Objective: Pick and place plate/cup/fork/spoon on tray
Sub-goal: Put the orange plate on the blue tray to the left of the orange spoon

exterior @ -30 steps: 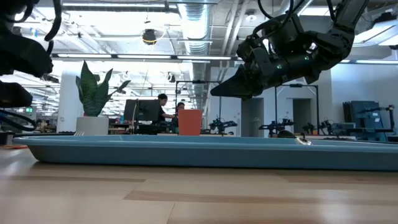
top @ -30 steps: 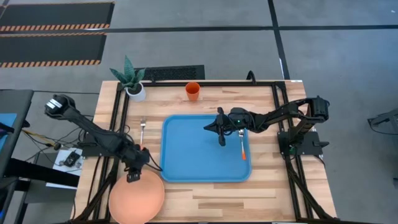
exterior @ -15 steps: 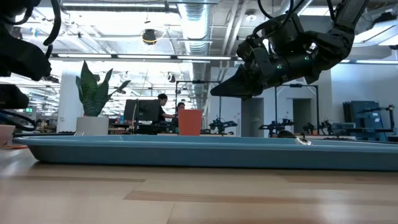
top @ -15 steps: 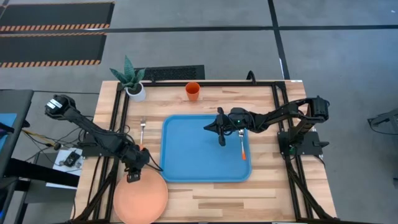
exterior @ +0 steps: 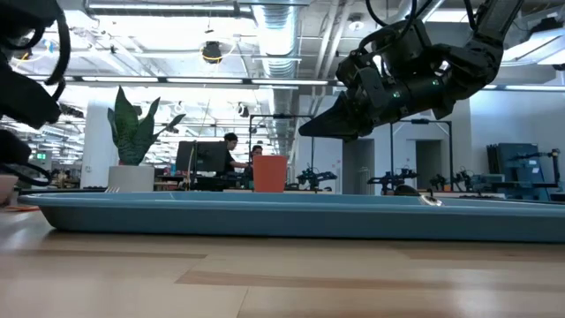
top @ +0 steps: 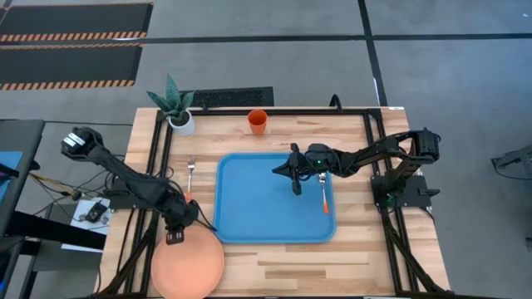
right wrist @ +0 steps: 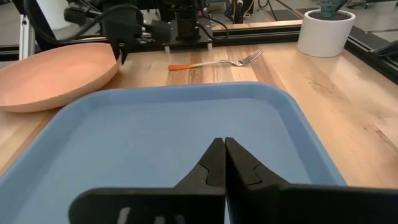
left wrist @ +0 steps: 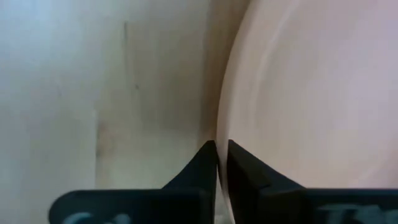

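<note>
Overhead, the light-blue tray (top: 249, 216) lies at the middle of the wooden desk (top: 349, 257), with the two dark arms reaching in from either side. The left hand (top: 175, 234) sits at the near-left part of the desk, off the tray's left edge, with its fingers (left wrist: 208, 158) pinched together on the rim of the pale salmon plate (top: 188, 267); the left wrist view shows the rim running between the two dark tips. The plate lies at the near-left corner of the desk, just outside the tray, its edge near the tray's near-left corner; whether it rests flat or is tilted cannot be told. The right hand (top: 296, 184) hovers above the tray's floor towards the right half, its fingers (right wrist: 214, 163) pressed together and holding nothing; the low view shows this hand (exterior: 311, 128) well clear of the tray (exterior: 291, 216). The spoon (top: 324, 193) lies inside the tray along its right side, orange handle pointing towards the near edge, just beside the right hand. The fork (top: 190, 174) lies on the desk to the left of the tray, apart from it, tines towards the far edge. The orange cup (top: 258, 122) stands upright on the desk beyond the tray's far edge, and a white pot with a green plant (top: 177, 106) stands at the far-left corner. In the right wrist view the plate (right wrist: 56, 74), the fork (right wrist: 214, 62) and the left hand (right wrist: 121, 53) all appear beyond the tray (right wrist: 155, 130).
</note>
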Robot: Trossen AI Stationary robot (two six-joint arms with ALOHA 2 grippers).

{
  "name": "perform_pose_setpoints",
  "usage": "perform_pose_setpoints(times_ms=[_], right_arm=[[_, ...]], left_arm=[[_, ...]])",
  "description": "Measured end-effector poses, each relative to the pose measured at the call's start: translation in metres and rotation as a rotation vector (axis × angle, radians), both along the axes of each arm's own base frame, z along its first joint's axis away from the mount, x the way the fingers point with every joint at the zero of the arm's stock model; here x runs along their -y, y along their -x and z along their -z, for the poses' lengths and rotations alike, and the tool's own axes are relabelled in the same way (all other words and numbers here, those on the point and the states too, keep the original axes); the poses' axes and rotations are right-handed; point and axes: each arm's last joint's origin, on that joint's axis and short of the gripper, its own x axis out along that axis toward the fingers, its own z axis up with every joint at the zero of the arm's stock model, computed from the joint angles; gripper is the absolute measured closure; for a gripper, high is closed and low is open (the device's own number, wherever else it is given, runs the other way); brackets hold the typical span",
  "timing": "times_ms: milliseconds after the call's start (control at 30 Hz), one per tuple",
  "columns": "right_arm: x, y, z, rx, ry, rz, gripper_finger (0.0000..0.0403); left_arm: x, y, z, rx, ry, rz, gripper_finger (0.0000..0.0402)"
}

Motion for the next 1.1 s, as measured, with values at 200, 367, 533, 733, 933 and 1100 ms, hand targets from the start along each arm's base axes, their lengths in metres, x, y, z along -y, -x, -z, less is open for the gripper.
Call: perform_pose_setpoints(times_ms=[200,367,533,733,933,1100], right_arm=[[0.0,0.0,0.0,0.0,0.0,0.0,0.0394],[0.0,0.0,0.001,-0.006,-0.007,0.001,0.0394],[0.0,0.001,0.0,-0.017,-0.01,0.001,0.0394],[-0.001,0.009,-0.016,-0.032,0.004,0.005,0.0394],[-0.001,0.031,-0.038,-0.124,0.053,0.122,0.0394],[-0.004,0.055,-0.05,-0.071,0.092,0.16,0.0394]], left_arm=[[0.004,-0.002,-0.029,0.08,0.127,0.0,0.0399],[0.002,-0.006,-0.068,0.221,0.204,-0.098,0.04],[-0.008,-0.016,-0.091,0.335,0.211,-0.271,0.0401],[-0.023,-0.046,-0.086,0.334,0.125,-0.357,0.0401],[-0.049,-0.095,-0.08,0.328,0.019,-0.389,0.0401],[-0.082,-0.131,-0.091,0.322,-0.01,-0.354,0.0401]])
